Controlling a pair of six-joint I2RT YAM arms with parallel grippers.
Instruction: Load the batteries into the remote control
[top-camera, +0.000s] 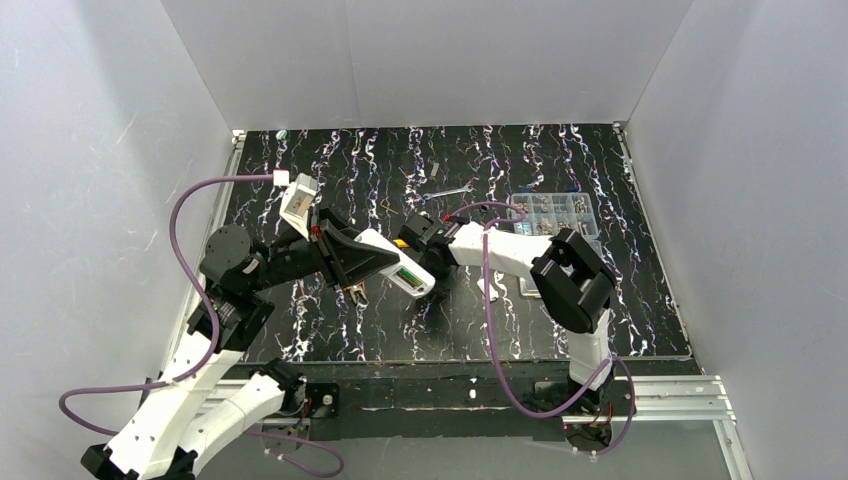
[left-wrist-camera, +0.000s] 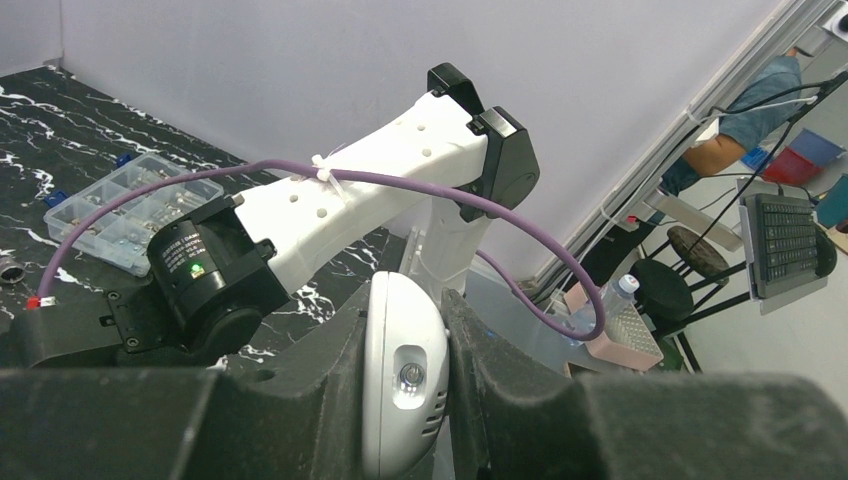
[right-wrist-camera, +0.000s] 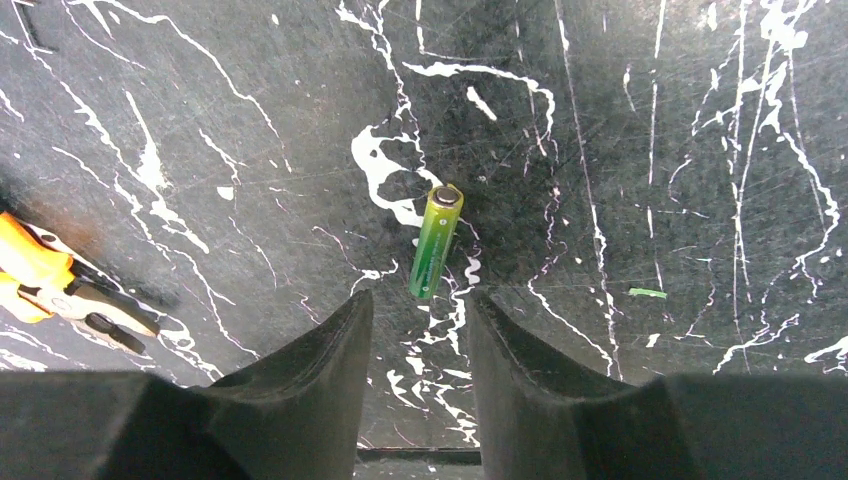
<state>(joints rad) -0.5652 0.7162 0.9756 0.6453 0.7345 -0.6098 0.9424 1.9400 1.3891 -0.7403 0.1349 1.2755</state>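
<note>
Between the two black fingers of the left gripper (left-wrist-camera: 405, 335) sits the white remote control (left-wrist-camera: 403, 390). It is clenched tight on both long sides, and its rounded end, with a small lens, pokes out past the fingertips. From above, that gripper holds the remote off the table, tilted, with a greenish patch on its upward face.

Just ahead of the right gripper (right-wrist-camera: 420, 305), in line with the gap between its fingers, a slim green battery (right-wrist-camera: 434, 242) stands upright on the black marbled table (right-wrist-camera: 650, 150). Its lower end looks about level with the fingertips. The jaws stand apart, gripping nothing. Off to that gripper's left in its own view lie orange-handled pliers (right-wrist-camera: 45, 280). Well beyond the left gripper, past the right arm, stands a clear compartment box (left-wrist-camera: 120, 210).
</note>
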